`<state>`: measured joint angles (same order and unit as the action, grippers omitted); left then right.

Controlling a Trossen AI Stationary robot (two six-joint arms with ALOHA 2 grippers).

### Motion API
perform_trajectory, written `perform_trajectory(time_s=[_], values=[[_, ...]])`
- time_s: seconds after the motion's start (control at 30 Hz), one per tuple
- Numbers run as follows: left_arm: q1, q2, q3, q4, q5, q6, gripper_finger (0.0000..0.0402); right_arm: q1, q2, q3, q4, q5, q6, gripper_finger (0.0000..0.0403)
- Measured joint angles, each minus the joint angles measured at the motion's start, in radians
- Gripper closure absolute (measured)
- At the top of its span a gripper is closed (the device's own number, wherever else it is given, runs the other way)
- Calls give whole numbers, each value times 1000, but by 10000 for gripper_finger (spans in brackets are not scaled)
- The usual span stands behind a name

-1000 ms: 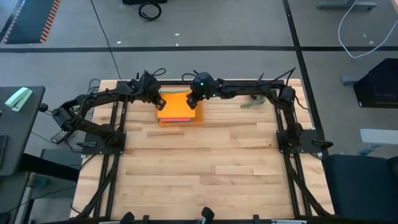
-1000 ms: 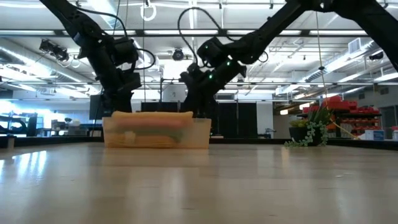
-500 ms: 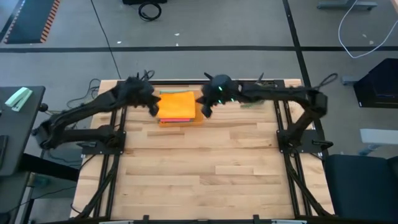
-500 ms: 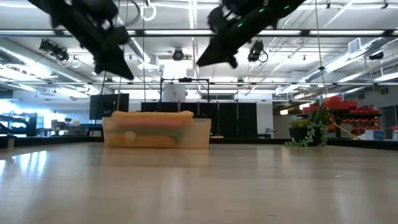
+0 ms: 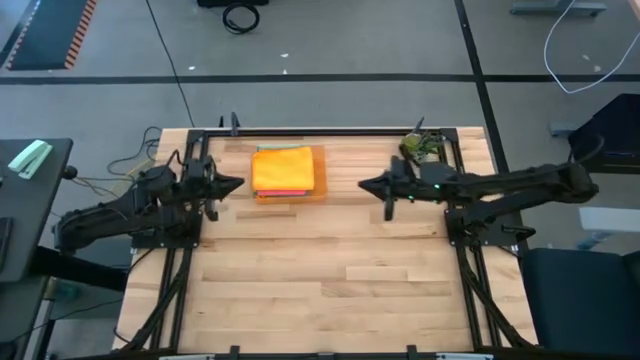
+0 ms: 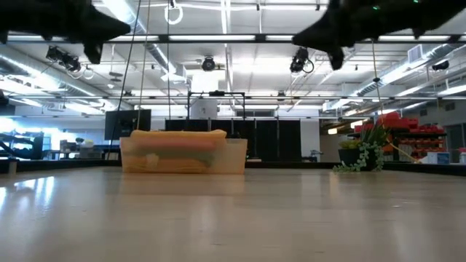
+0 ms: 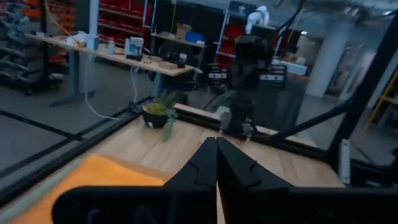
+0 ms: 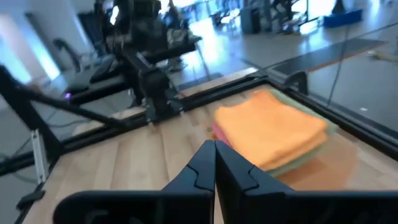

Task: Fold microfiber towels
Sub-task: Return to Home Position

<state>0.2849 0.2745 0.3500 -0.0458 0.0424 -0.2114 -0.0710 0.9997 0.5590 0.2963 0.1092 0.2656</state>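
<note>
The folded microfiber towels [image 5: 283, 170] lie stacked, orange on top, in the tray [image 5: 290, 199] at the far edge of the surface [image 5: 330, 270]. The left claw [image 5: 236, 184] and right claw [image 5: 366, 185], both closed and empty, hang either side of it, so homing should carry them high and clear of the rim.

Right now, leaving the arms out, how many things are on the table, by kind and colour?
Folded orange microfiber towel, top of stack: 1
Pink microfiber towel, edge showing: 1
Sage-green microfiber towel, edge showing: 1
Translucent orange rectangular tray: 1
Small potted green plant: 1
Total: 5 visible; the stack may hide more.
</note>
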Motion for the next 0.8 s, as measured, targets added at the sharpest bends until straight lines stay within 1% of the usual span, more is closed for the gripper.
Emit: perform_trajectory(time_s=[0.07, 0.13, 0.33, 0.47, 0.57, 0.73, 0.8], values=[[-15, -64, -44, -6, -3, -16, 392, 11, -65, -65, 24, 41, 16, 393], [-24, -120, -83, -1, -6, -36, 394, 16, -116, -125, 47, 59, 33, 393], [-38, -230, -198, -2, -20, -63, 391, 23, -200, -296, 175, 76, 76, 393], [-40, -264, -252, -5, -23, -69, 396, 35, -219, -405, 323, 75, 88, 393], [-54, -271, -273, -4, -23, -74, 393, 35, -231, -475, 423, 75, 81, 393], [-114, -270, -276, -9, -23, -81, 395, 34, -291, -552, 443, 74, 89, 393], [-147, -270, -276, -18, -22, -67, 396, 34, -318, -552, 395, 76, 90, 393]])
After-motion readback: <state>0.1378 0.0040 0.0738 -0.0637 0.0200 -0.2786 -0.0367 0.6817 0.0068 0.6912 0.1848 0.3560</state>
